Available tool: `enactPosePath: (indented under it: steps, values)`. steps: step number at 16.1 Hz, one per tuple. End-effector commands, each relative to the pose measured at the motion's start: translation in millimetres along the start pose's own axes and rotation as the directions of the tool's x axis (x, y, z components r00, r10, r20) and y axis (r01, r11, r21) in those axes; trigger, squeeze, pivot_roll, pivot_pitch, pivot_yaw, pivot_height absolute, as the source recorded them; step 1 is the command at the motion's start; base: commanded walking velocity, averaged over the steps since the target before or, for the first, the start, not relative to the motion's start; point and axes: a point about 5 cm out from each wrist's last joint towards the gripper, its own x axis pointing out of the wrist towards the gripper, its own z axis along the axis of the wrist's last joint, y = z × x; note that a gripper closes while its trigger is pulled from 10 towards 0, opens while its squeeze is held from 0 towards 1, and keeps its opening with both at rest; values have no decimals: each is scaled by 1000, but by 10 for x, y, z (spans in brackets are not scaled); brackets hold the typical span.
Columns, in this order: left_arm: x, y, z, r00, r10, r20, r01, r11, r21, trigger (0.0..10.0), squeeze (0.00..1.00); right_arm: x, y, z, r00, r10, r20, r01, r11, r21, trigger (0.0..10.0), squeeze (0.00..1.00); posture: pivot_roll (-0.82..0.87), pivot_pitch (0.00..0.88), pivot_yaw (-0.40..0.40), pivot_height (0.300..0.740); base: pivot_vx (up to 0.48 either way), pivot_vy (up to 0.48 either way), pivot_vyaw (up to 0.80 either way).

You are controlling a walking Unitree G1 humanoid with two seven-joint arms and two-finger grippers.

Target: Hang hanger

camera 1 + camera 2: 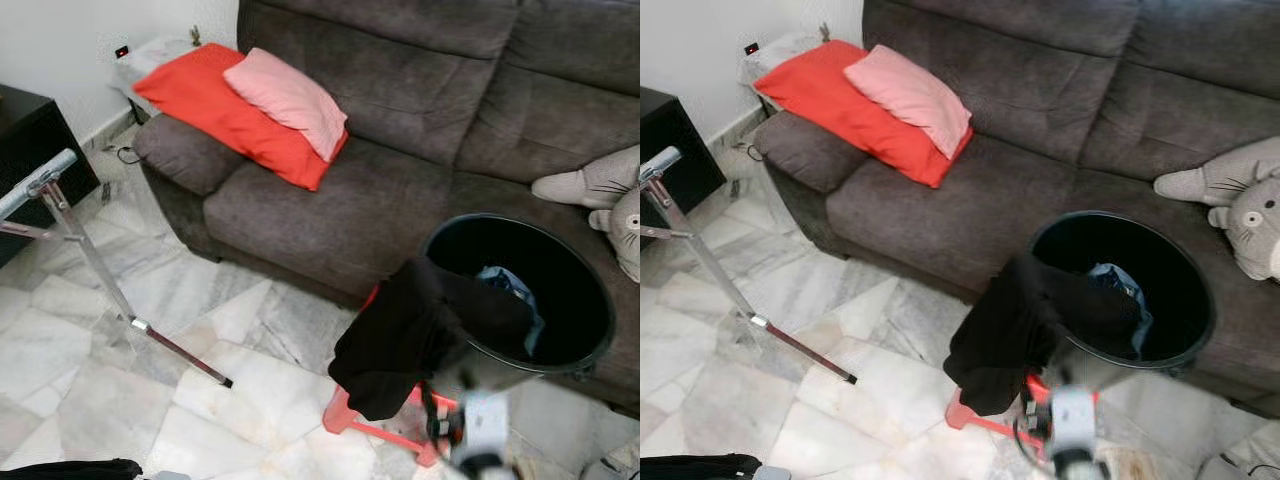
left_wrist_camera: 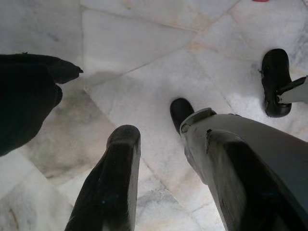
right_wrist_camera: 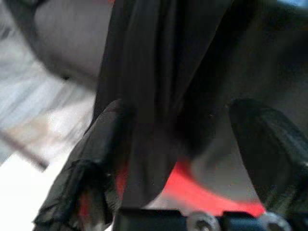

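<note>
The right end effector [image 3: 180,159] stood spread open around a fold of the black garment [image 1: 400,335], which draped over the rim of the black bucket [image 1: 590,340] and onto a red stool [image 1: 385,425] on the floor. The left end effector [image 2: 168,178] hung released above marble floor [image 1: 250,390], beside the sofa [image 1: 400,190].

- One brown sofa [image 1: 420,130].
- Two pillows: one red pillow [image 1: 215,110], one pink pillow [image 1: 290,98].
- One black bucket [image 1: 590,345].
- One black cloth [image 1: 400,335].
- One grey plush toy [image 1: 605,200] at 3 o'clock.
- One metal rack [image 1: 80,240] at 9 o'clock.
</note>
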Motion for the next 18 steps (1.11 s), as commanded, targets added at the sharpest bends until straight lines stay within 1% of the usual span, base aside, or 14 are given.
enactPosePath:
  steps: [1, 2, 3, 4, 5, 6, 7, 8, 10, 13, 14, 16, 17, 18]
  values:
    - [-44, -15, -185, 997, -14, -72, 15, 1000, 22, 10000, 0, 33, -30, 5, 999, -45, -22, 45, 999, -11, 10000, 1000, -77, 174, -58, 740, 0, 0, 0]
    - [-44, -13, -186, 997, -14, -71, 15, 1000, 22, 10000, 0, 93, 10, 22, 999, -21, -27, 21, 999, -27, 10000, 1000, -75, 174, -56, 740, 0, 0, 0]
    - [-43, -13, -184, 997, -13, -71, 15, 1000, 21, 10000, 0, 159, 39, 49, 1000, -3, -28, 3, 1000, -16, 10000, 1000, -69, 175, -55, 740, 0, 0, 0]
    - [-42, -13, -182, 997, -12, -70, 14, 1000, 21, 10000, 0, 238, 55, 93, 1000, 11, -28, -11, 1000, 2, 10000, 898, -70, 177, -54, 740, 0, 0, 0]
    - [-42, -13, -180, 997, -12, -70, 14, 1000, 21, 10000, 0, 313, 70, 121, 999, 36, -37, -35, 999, 6, 10000, 0, -71, 184, -54, 740, 0, 0, 0]
    - [-41, -15, -178, 997, -13, -71, 14, 1000, 20, 10000, 0, 353, 81, 145, 998, 49, -50, -49, 999, 12, 10000, 0, -68, 190, -54, 740, 0, 0, 0]
    - [-40, -17, -177, 997, -13, -71, 14, 1000, 18, 10000, 0, 354, 90, 151, 997, 53, -54, -52, 999, 13, 10000, 0, -64, 193, -55, 740, 0, 0, 0]
    - [-40, -17, -177, 997, -12, -72, 13, 1000, 14, 10000, 0, 304, 130, 132, 995, 52, -85, -50, 999, 19, 10000, 0, -61, 197, -56, 740, 0, 0, 0]
    - [-40, -20, -177, 997, -13, -72, 14, 1000, 12, 10000, 0, 237, 167, 47, 992, 59, -114, -57, 998, 20, 10000, 0, -60, 202, -55, 740, 0, 0, 0]
    - [-39, -20, -174, 997, -16, -72, 17, 1000, 12, 10000, 0, 166, 168, -35, 991, 44, -129, -39, 999, 35, 10000, 0, -63, 206, -53, 740, 0, 0, 0]
    - [-37, -19, -171, 997, -17, -73, 18, 1000, 14, 10000, 0, 143, 183, -92, 987, 53, -155, -48, 998, 35, 10000, 0, -62, 205, -53, 740, 0, 0, 0]
    - [-35, -14, -161, 997, -16, -70, 17, 1000, 14, 10000, 0, 149, 200, -101, 982, 68, -178, -62, 997, 40, 10000, 0, -61, 207, -52, 740, 0, 0, 0]
    - [-34, -12, -157, 997, -16, -69, 17, 1000, 15, 10000, 0, 166, 228, -138, 971, 97, -218, -92, 995, 31, 10000, 0, -61, 207, -50, 740, 0, 0, 0]
    - [-32, -12, -154, 998, -16, -69, 17, 1000, 16, 10000, 0, 186, 250, -160, 964, 119, -236, -117, 993, 23, 10000, 0, -60, 206, -48, 740, 0, 0, 0]
